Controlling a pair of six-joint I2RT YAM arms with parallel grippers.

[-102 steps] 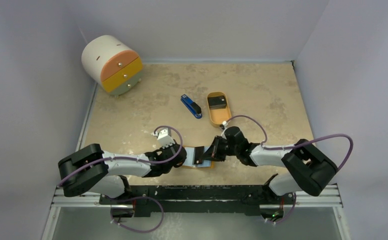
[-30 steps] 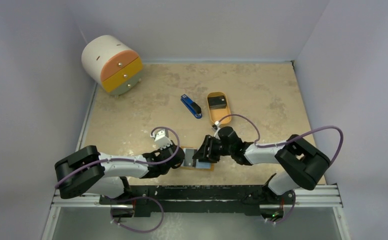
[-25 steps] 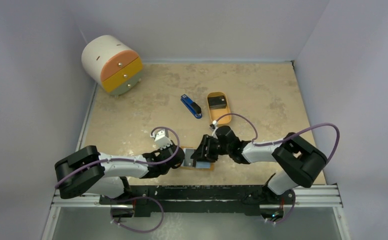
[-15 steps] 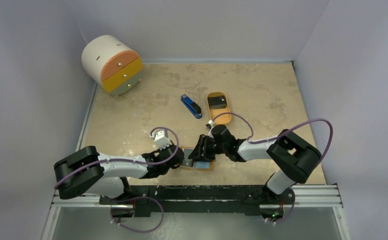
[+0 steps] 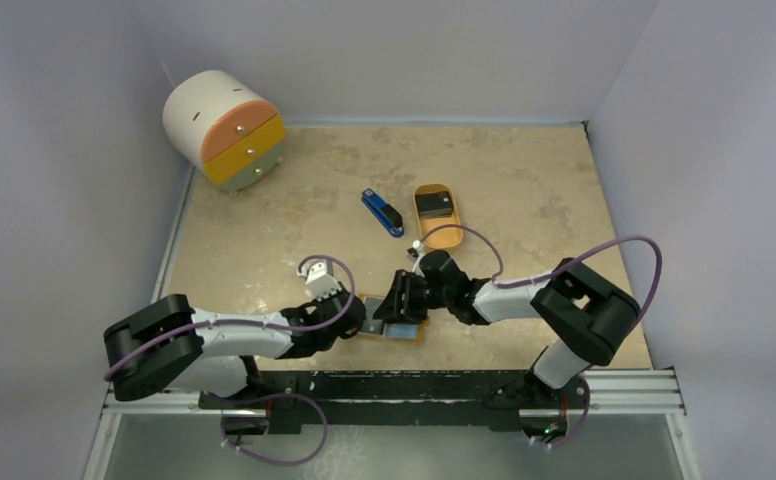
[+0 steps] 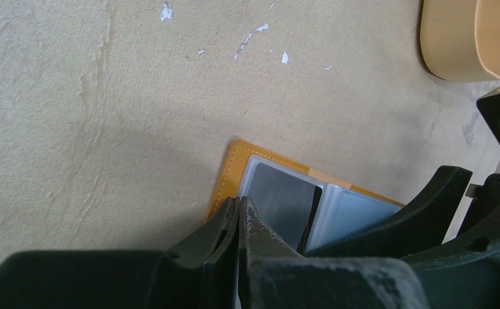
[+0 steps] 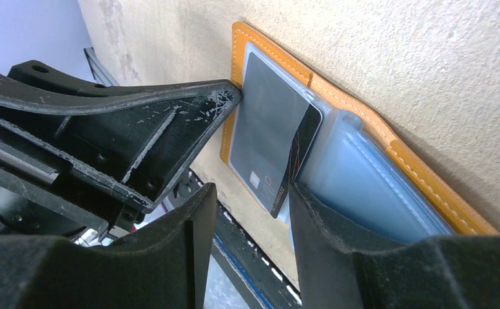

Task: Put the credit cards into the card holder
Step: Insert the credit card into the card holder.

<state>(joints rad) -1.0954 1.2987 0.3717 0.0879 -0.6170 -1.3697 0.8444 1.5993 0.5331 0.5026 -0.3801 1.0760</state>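
Note:
The orange card holder (image 5: 411,333) lies open near the table's front edge, its clear sleeves showing. My left gripper (image 5: 365,322) is shut, its tips pinching the holder's left edge (image 6: 225,180). A dark grey credit card (image 7: 270,138) sits partly inside the left sleeve, one corner sticking out; it also shows in the left wrist view (image 6: 283,203). My right gripper (image 7: 250,193) is open just over the card's free end, jaws apart and holding nothing. In the top view it (image 5: 394,304) hovers over the holder. Another dark card (image 5: 434,205) lies in the oval tray.
An oval orange tray (image 5: 442,237) and a blue-and-black stapler-like bar (image 5: 383,213) lie behind the holder. A round white drawer unit (image 5: 226,128) stands at the back left. The table's front rail is just below the holder. Walls close in on both sides.
My right gripper has moved left over the open holder, and the card it carried now lies in the left sleeve. My left gripper has stayed on the holder's left edge.

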